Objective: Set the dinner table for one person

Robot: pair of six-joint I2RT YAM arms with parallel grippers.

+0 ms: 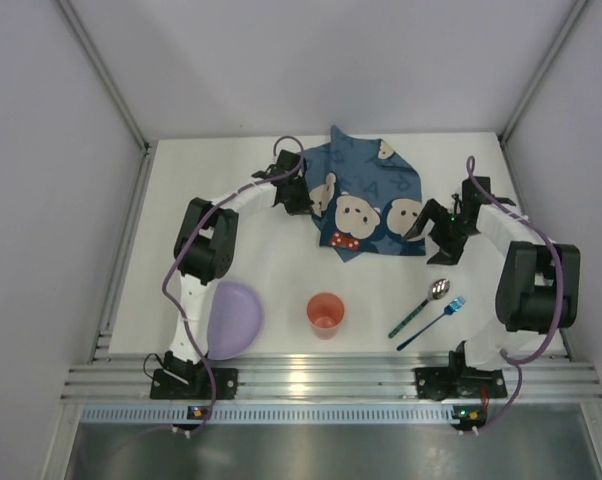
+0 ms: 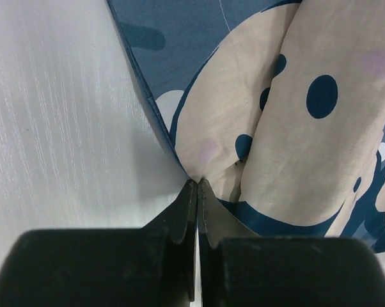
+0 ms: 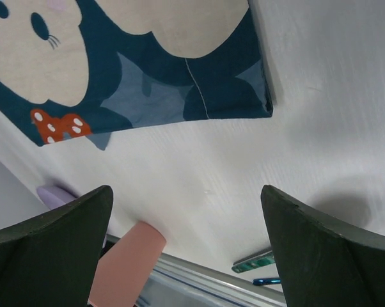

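Along the near edge of the white surface (image 1: 271, 275), just past the ribbed aluminium rail (image 1: 331, 378), a lilac plate (image 1: 233, 318), an orange cup (image 1: 325, 314), a spoon (image 1: 423, 303) and a blue fork (image 1: 433, 321) are sitting in a row. Farther back, the left end effector (image 2: 197, 184) is pinching the blue cartoon-print placemat (image 1: 371, 200) at its left edge, fingers pressed together low over the surface. The right end effector (image 3: 186, 192) is hovering over bare surface, jaws spread wide, just beside the placemat's near right corner.
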